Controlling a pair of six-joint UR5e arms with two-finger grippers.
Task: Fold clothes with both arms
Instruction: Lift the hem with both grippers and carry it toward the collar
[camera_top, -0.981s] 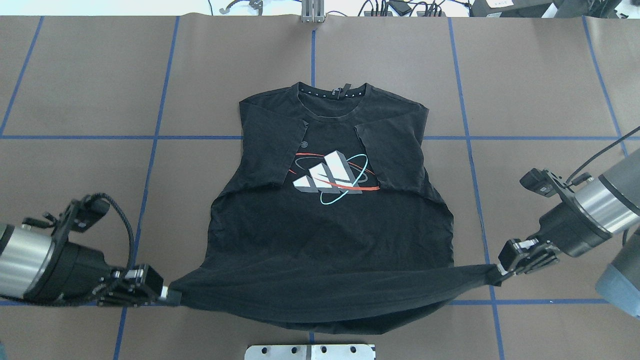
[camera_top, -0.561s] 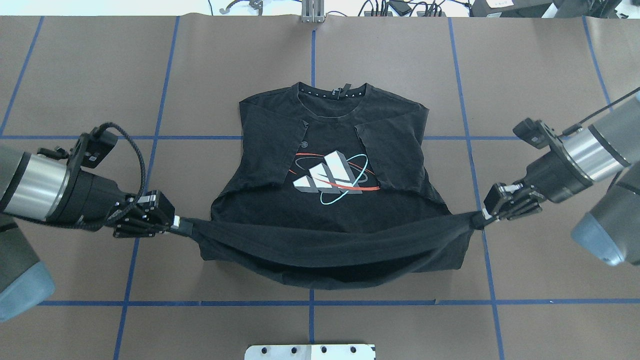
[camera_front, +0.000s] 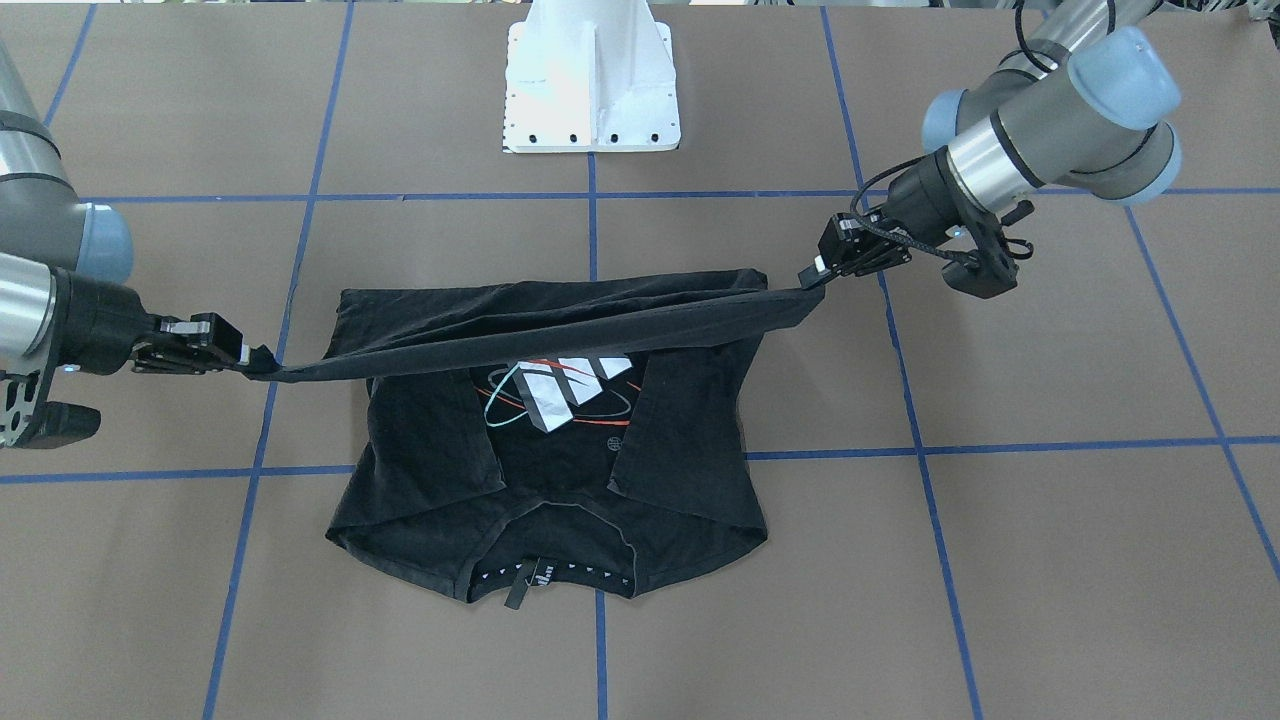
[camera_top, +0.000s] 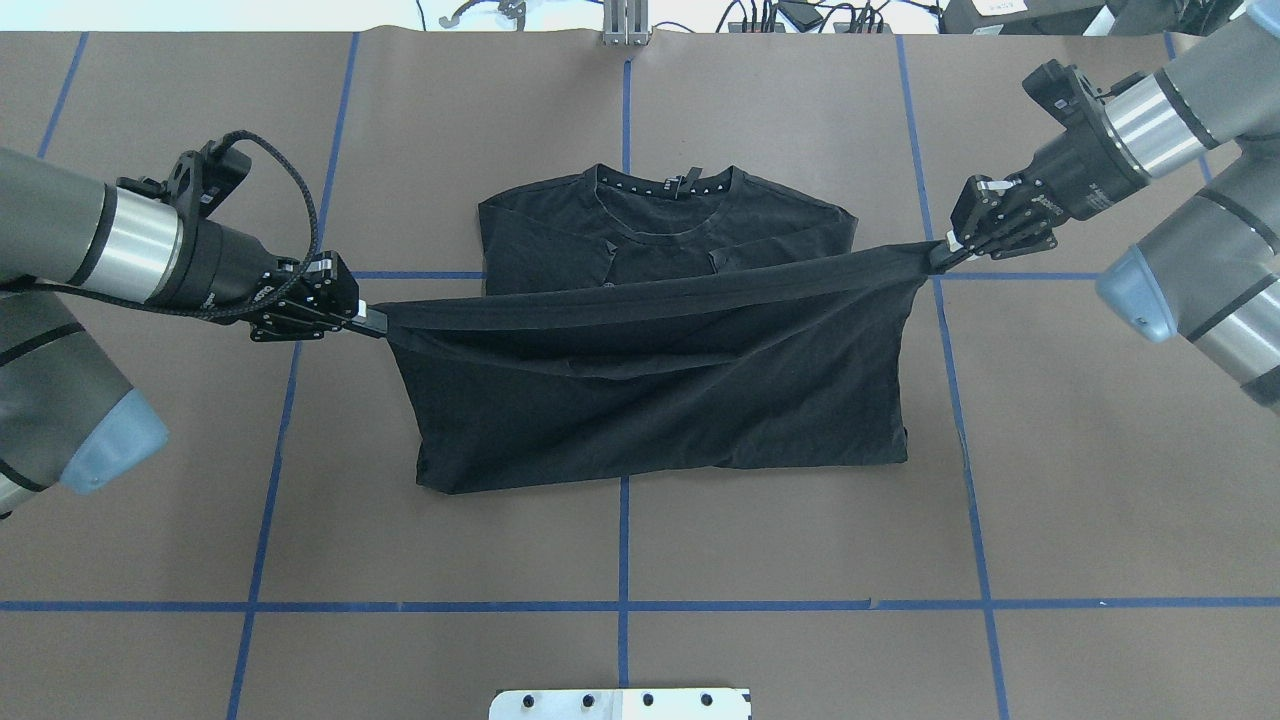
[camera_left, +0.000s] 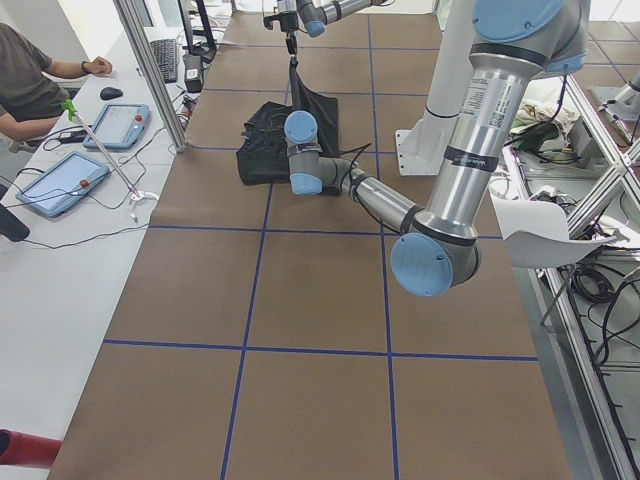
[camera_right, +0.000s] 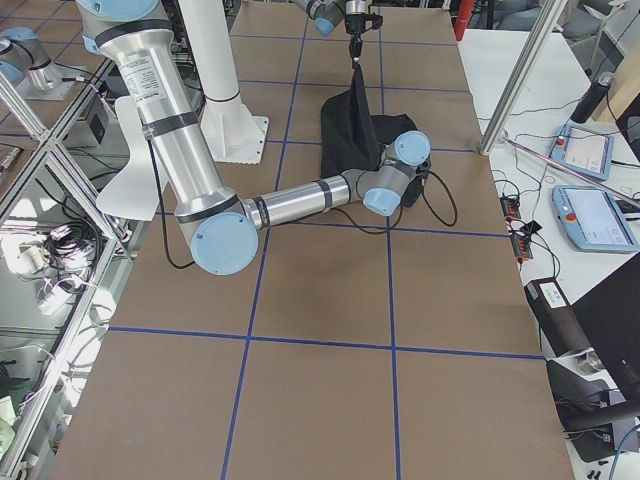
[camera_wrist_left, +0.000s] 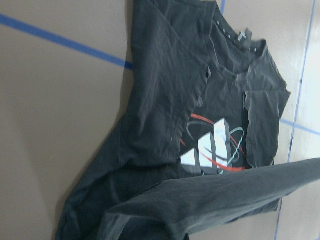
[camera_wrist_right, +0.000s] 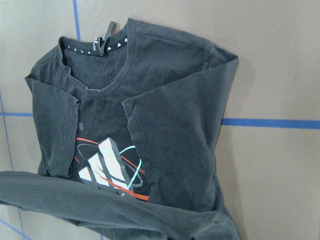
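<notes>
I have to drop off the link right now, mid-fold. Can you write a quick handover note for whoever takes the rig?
Hands: left hand shut on one bottom corner of the T-shirt; right hand shut on the other corner.
Position: the T-shirt lies on the table with its graphic up and its collar away from the robot. The hem is off the table, stretched taut between the hands above the chest, short of the collar.
Done: both sleeves folded in over the front; bottom half partly folded up.
Left: lay the hem down near the shoulders, open both hands, then probably any further fold.
</notes>
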